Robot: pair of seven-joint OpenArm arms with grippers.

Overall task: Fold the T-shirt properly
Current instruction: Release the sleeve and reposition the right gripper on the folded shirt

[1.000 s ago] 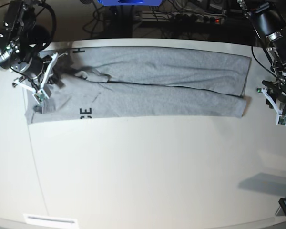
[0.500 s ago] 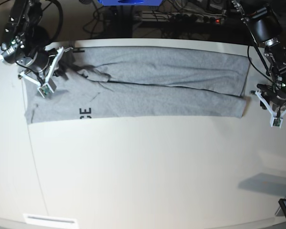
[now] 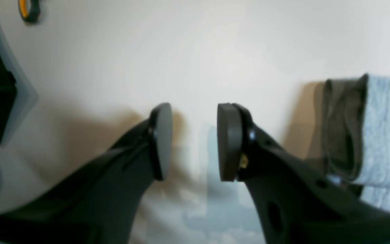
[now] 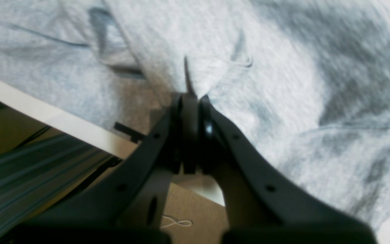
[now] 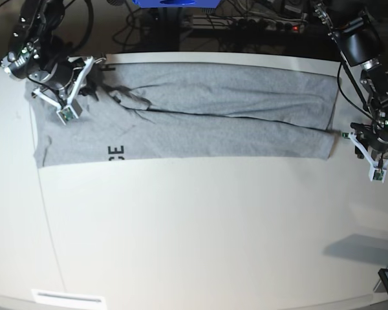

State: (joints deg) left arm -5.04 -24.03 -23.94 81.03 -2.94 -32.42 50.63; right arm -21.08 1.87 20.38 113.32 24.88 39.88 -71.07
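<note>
The white bench (image 5: 194,226) carries the T-shirt (image 5: 213,116), a grey band folded lengthwise and stretched along the far side, with black lettering (image 5: 116,152) showing near its end on the base view's left. At that end the right gripper (image 4: 191,98) has its fingers (image 4: 181,135) pressed together on a pinch of the grey cloth near the bench edge. The left gripper (image 3: 195,142) hangs over bare bench just beside the shirt's opposite folded end, its fingers (image 3: 229,142) parted and holding nothing.
</note>
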